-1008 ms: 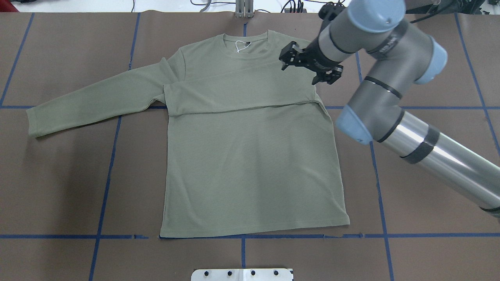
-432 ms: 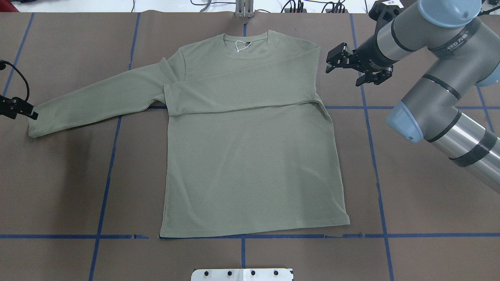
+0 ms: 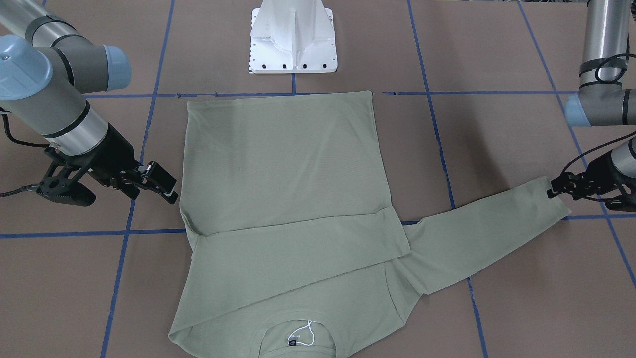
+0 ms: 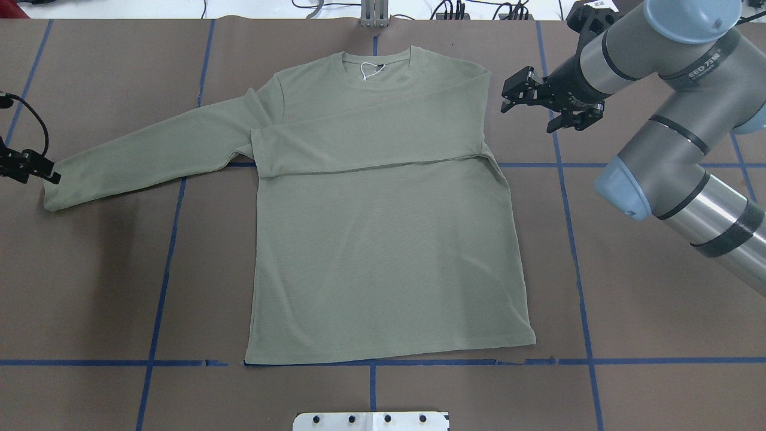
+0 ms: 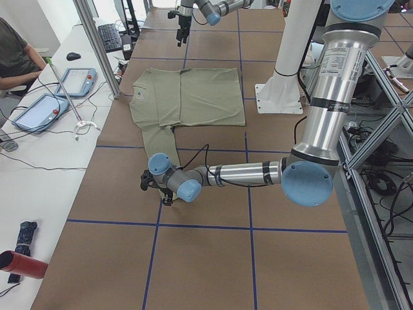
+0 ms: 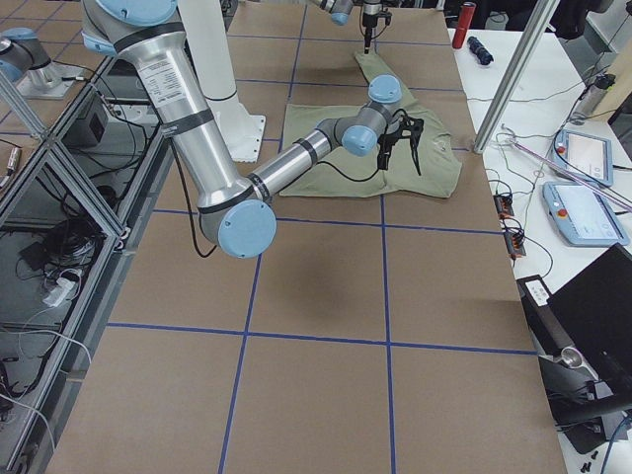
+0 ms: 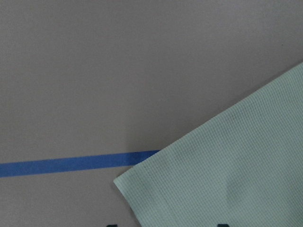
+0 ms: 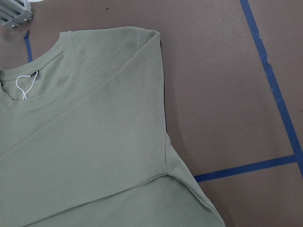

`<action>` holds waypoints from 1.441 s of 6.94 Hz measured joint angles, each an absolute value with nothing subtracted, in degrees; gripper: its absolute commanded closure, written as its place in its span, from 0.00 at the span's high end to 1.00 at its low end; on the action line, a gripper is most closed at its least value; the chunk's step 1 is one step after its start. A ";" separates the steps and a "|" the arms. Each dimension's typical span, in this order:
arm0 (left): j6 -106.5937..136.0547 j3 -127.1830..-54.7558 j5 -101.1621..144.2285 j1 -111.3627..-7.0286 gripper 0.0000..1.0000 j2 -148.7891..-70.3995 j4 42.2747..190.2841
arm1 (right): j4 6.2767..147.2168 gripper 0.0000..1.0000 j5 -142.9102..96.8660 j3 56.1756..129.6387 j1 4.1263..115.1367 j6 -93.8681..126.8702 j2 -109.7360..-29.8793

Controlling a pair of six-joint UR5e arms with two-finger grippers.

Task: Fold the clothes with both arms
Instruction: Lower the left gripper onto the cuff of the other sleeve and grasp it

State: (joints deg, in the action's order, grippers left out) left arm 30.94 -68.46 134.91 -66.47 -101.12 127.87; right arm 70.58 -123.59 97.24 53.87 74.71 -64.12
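The sage-green shirt (image 4: 383,251) lies flat on the brown table, neck away from the robot, with a white string (image 4: 371,70) at the collar. One sleeve (image 4: 359,143) is folded across the chest. The other sleeve (image 4: 149,152) stretches out to the overhead view's left. My left gripper (image 4: 33,169) sits low at that sleeve's cuff (image 3: 559,206), open, with the cuff corner (image 7: 156,189) flat on the table before its fingertips. Off the cloth, beside the shirt's other shoulder (image 8: 147,42), my right gripper (image 4: 526,114) hovers open and holds nothing.
The white pedestal base (image 3: 293,40) stands at the robot's edge, close to the shirt's hem. Blue tape lines (image 4: 167,251) cross the table. A metal post (image 4: 374,15) rises at the far edge. A side desk with tablets (image 5: 39,110) and a seated person (image 5: 13,58) lies beyond it.
My right gripper has swung off the shirt's shoulder to the bare table beside it. My left gripper has come into view at the outstretched cuff. The shirt has not moved.
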 measured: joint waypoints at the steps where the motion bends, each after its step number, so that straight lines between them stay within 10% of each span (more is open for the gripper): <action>1: 30.92 -67.97 134.74 -66.32 0.66 -101.58 127.88 | 70.58 1.00 -123.47 97.36 53.87 74.71 -64.15; 6: 30.52 -66.69 134.56 -66.18 0.64 -101.95 127.88 | 70.57 1.00 -123.40 99.11 53.88 74.80 -64.88; 10: 30.51 -66.53 132.63 -66.18 0.04 -101.65 129.86 | 70.58 1.00 -123.40 100.89 53.88 74.96 -66.11</action>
